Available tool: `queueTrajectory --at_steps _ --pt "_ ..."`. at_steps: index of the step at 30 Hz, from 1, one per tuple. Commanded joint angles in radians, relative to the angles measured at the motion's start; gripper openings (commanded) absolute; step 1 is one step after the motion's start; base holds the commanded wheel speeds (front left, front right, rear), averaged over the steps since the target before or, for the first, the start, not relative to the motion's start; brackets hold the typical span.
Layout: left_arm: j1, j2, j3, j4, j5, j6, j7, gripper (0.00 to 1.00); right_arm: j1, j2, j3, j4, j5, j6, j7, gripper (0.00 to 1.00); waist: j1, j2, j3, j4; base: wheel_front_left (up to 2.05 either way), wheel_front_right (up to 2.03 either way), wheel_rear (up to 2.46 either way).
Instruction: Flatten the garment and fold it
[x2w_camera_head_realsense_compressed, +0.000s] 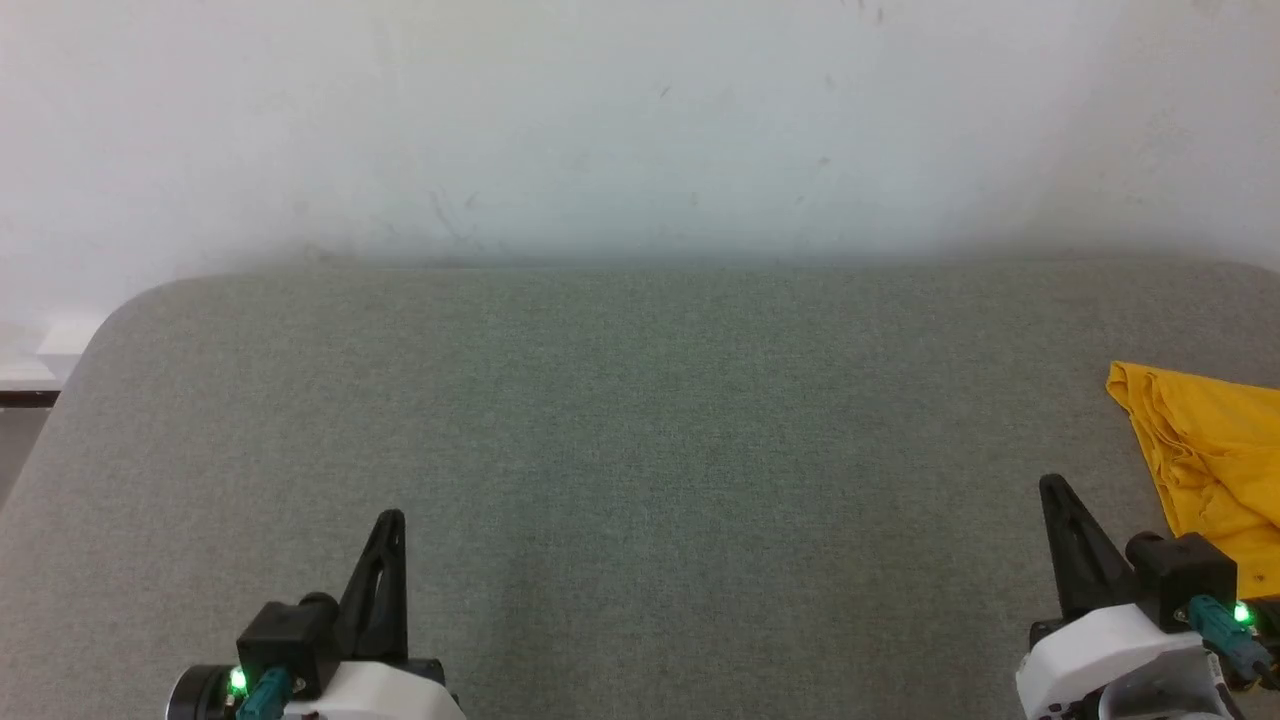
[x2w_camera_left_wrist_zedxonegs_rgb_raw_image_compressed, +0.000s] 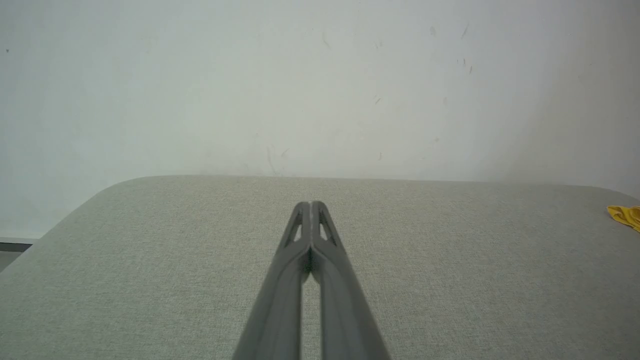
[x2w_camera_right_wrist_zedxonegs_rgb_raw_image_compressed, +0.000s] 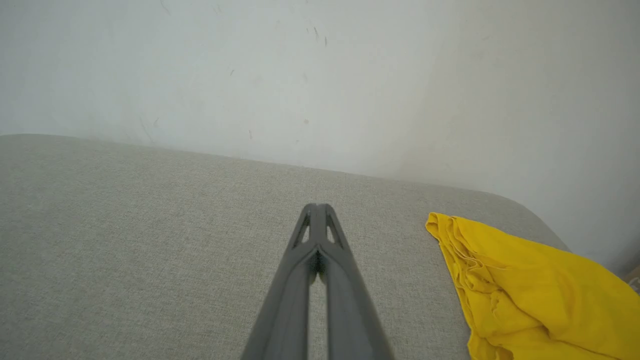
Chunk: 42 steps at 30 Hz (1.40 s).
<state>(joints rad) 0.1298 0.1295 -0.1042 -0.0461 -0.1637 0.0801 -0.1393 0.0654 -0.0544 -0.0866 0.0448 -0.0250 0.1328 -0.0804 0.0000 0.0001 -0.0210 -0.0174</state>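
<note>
Though L wrist catches 1 garment (x2w_camera_left_wrist_zedxonegs_rgb_raw_image_compressed: 627, 216) corner, R wrist shows folds (L gripper (x2w_camera_left_wrist_zedxonegs_rgb_raw_image_compressed: 311, 204), R gripper (x2w_camera_right_wrist_zedxonegs_rgb_raw_image_compressed: 316, 205) closed, empty).

A broad, flat surface (x2w_camera_head_realsense_compressed: 640, 420) covered in grey-green woven fabric carries everything here. Its far edge runs straight, and its far left and far right corners are rounded. The covering lies smooth and even across the middle and the left side. Directly on it, along the right edge and near the far right corner, lies a crumpled plain yellow cloth garment (x2w_camera_head_realsense_compressed: 1215, 460). It is bunched into soft creases, with one gathered, hemmed corner pointing toward the far edge. Whether it hangs over the right edge cannot be told.
</note>
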Motion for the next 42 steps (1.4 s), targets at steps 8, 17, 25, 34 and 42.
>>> queueTrajectory --at_steps 8,17,25,34,42 --pt "-0.035 -0.013 0.018 0.01 0.03 -0.014 0.021 0.0 -0.021 0.002 0.015 -0.011 0.009 -0.001 0.011 0.0 0.0 -0.0001 0.003 0.002 0.0 0.0 0.0" --pt "-0.05 -0.024 0.032 0.015 0.051 -0.025 0.039 0.0 -0.028 0.003 0.026 -0.016 0.012 -0.001 0.022 0.0 0.0 -0.0001 0.006 0.005 0.0 0.0 0.0" --pt "-0.063 -0.033 0.043 0.02 0.069 -0.034 0.056 0.0 -0.034 0.003 0.036 -0.021 0.014 -0.001 0.031 0.0 0.0 -0.0001 0.008 0.007 0.0 0.0 0.0" --pt "-0.077 -0.043 0.057 0.026 0.09 -0.044 0.074 0.0 -0.041 0.003 0.047 -0.026 0.016 -0.002 0.042 0.0 0.0 -0.0001 0.011 0.009 0.0 0.0 0.0" --pt "-0.091 -0.052 0.069 0.031 0.109 -0.053 0.09 0.0 -0.047 0.003 0.057 -0.031 0.018 -0.002 0.052 0.0 0.0 -0.0001 0.013 0.011 0.0 0.0 0.0"
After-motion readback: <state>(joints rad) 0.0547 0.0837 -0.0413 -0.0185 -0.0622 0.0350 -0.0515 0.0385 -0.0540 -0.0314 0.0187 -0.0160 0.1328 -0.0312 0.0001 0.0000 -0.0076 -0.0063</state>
